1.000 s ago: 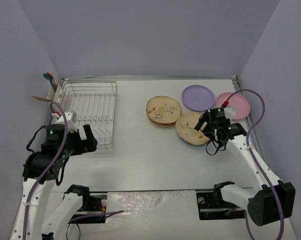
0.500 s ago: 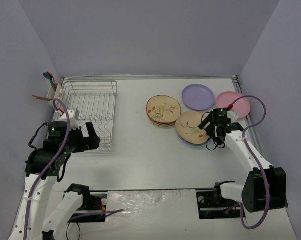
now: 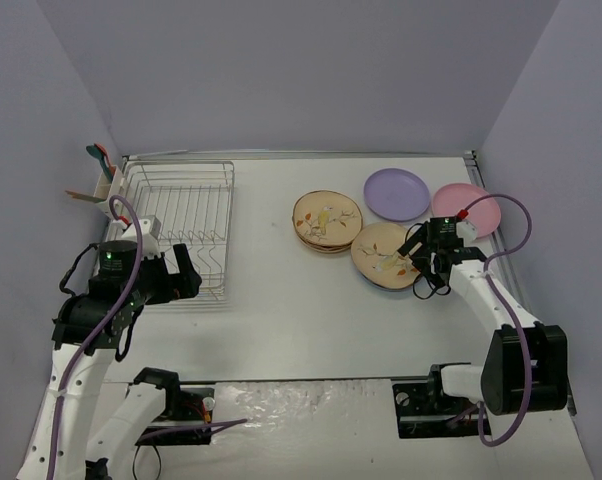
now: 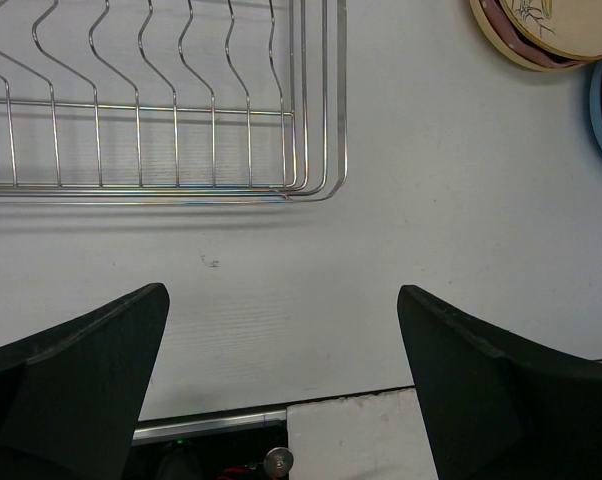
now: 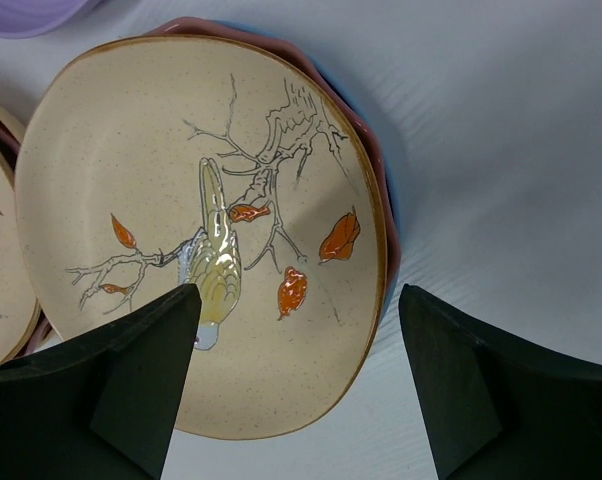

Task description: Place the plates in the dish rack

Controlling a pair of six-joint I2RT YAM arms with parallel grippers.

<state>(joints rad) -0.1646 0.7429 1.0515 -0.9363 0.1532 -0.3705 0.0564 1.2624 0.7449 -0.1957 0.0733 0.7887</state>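
On the white tabletop (image 3: 301, 300), the right tool (image 3: 419, 268) hung with jaws spread, gripping nothing, over a tan plate (image 5: 201, 200) at 2 o'clock. The left tool (image 4: 283, 292) gaped empty beside the dish rack (image 3: 181, 215) at 10 o'clock. None of the plates (image 3: 327, 220) stood in it, so the loading looked unstarted.

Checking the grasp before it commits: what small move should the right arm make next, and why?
Probably lower the right gripper slightly and close on the rim of the tan bird plate: its open jaws straddle that rim, one finger over the plate, the other over bare table, nothing gripped yet.
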